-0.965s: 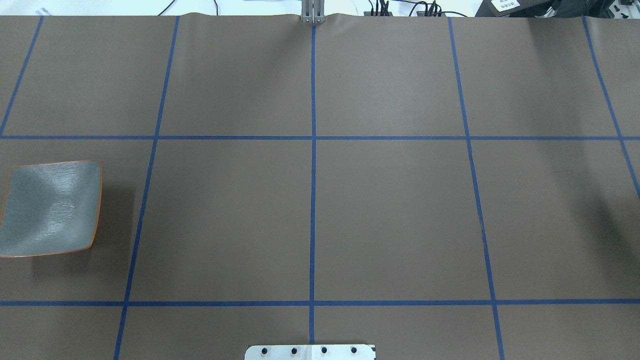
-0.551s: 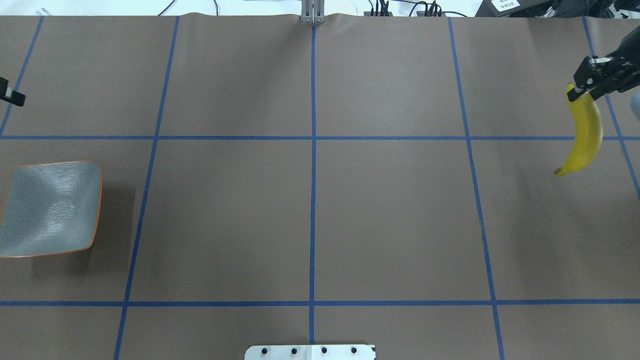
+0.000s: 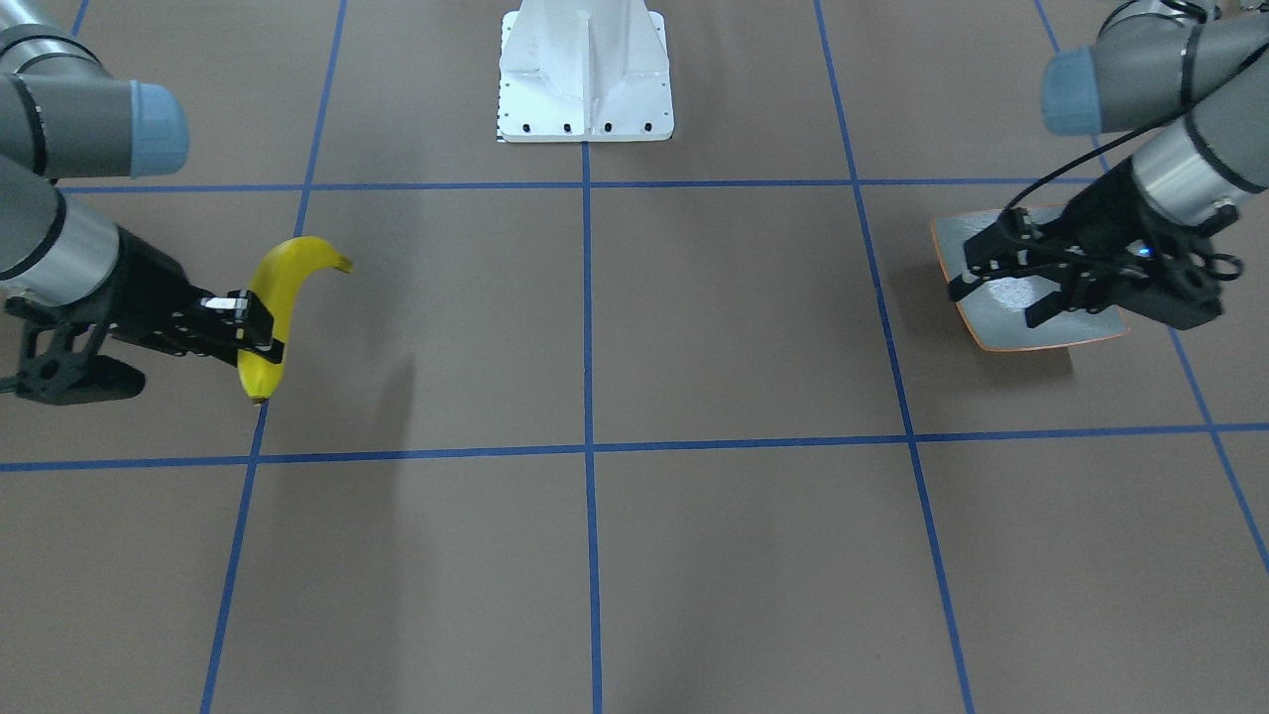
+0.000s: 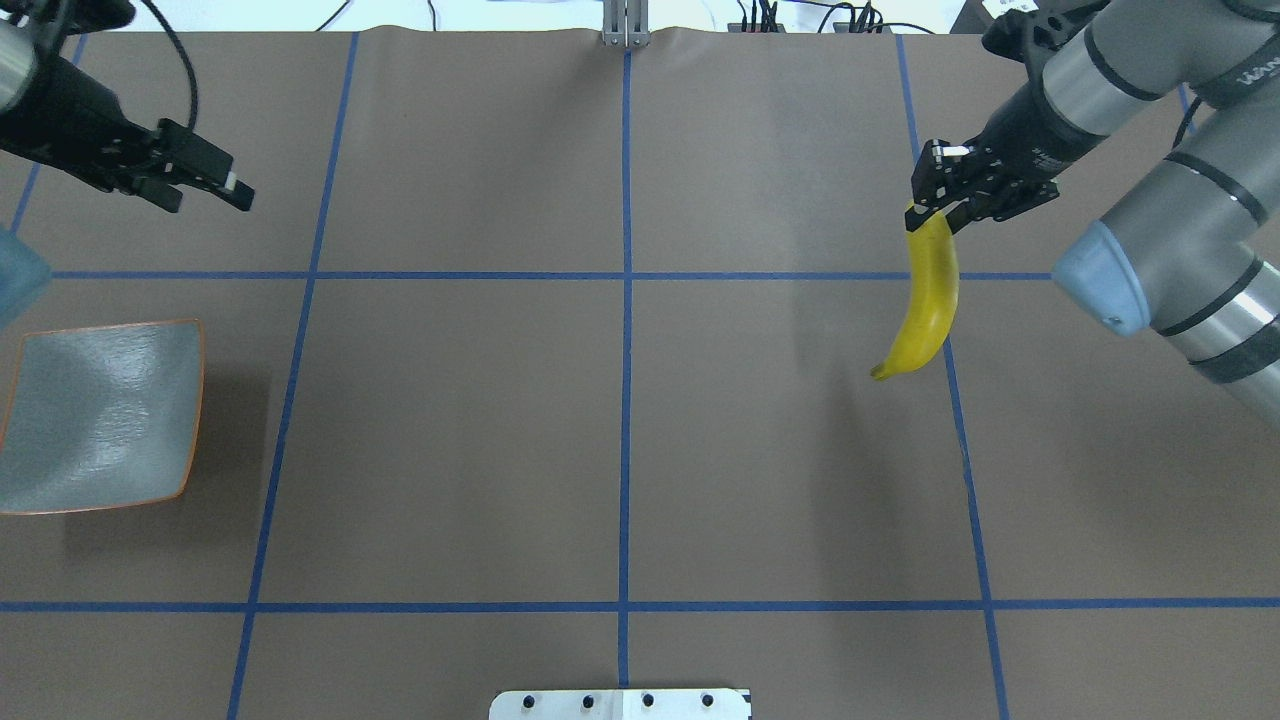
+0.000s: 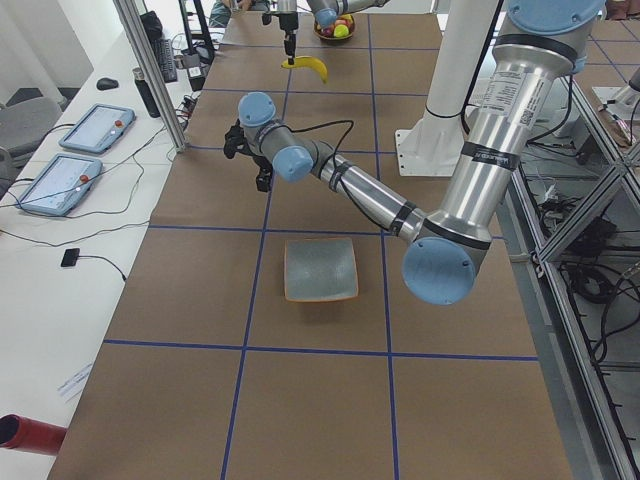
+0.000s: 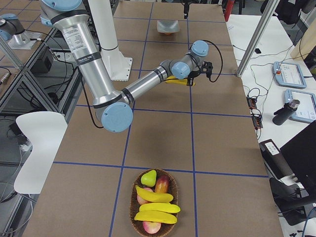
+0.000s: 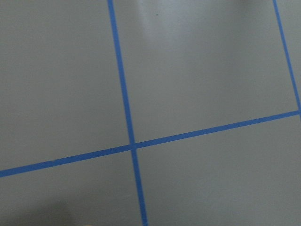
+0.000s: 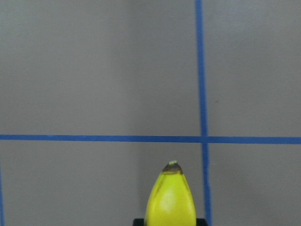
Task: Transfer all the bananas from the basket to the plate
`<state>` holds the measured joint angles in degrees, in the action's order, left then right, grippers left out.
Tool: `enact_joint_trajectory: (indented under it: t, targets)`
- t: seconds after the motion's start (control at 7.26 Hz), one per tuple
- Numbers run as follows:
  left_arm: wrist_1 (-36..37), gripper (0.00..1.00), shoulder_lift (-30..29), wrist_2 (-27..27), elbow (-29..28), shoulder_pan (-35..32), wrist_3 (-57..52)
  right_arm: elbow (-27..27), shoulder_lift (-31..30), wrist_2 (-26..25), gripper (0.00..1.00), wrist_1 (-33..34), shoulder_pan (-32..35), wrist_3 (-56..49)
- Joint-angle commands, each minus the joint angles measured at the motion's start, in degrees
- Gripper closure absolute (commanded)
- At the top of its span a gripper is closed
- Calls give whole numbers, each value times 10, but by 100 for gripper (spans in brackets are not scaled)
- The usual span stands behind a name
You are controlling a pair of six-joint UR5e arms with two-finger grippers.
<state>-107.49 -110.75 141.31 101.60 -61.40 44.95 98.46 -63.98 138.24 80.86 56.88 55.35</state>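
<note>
One banana (image 4: 930, 300) hangs in the air over the right half of the surface (image 4: 450, 450), toward its far edge. The right claw (image 4: 935, 200) pinches it at its upper end, and the rest curves down and back toward the robot's edge. It is clear of the surface and throws a shadow on the brown sheet. In the right wrist view its dark tip points out over a crossing of blue tape lines (image 8: 202, 139).

Three more bananas (image 6: 158, 207) lie stacked side by side in the wicker basket (image 6: 132, 202), which stands at the surface's right edge. A green pear (image 6: 148, 177) and some reddish fruits (image 6: 161, 183) lie in the basket beside and under them.

The plate (image 4: 100, 415) sits flat at the surface's left edge, about midway between the near and far edges. Its speckled grey-green inside shows whole within the orange rim.

The left claw (image 3: 996, 304) hangs above the surface near the plate with its fingers spread apart, well away from the held banana.
</note>
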Motion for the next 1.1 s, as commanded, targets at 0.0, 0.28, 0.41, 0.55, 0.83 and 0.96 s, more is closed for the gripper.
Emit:
enact_joint_trajectory:
  t: [0.0, 0.28, 0.41, 0.55, 0.83, 0.96]
  targets:
    - [-120, 0, -59, -3, -46, 68, 130, -5, 63, -38, 100, -17, -64, 70]
    - [-273, 0, -75, -2, -106, 100, 134, -56, 125, -58, 100, -48, -100, 80]
    - [-309, 0, -81, -2, -113, 109, 135, -71, 138, -73, 100, -77, -118, 83]
    - [-314, 0, -97, -2, -113, 123, 135, -91, 155, -81, 100, -102, -128, 95]
    - [-346, 1, -113, -2, -113, 147, 135, -113, 177, -84, 100, -133, -137, 118]
    - [-352, 1, -124, -2, -113, 161, 135, -125, 186, -96, 100, -159, -143, 141]
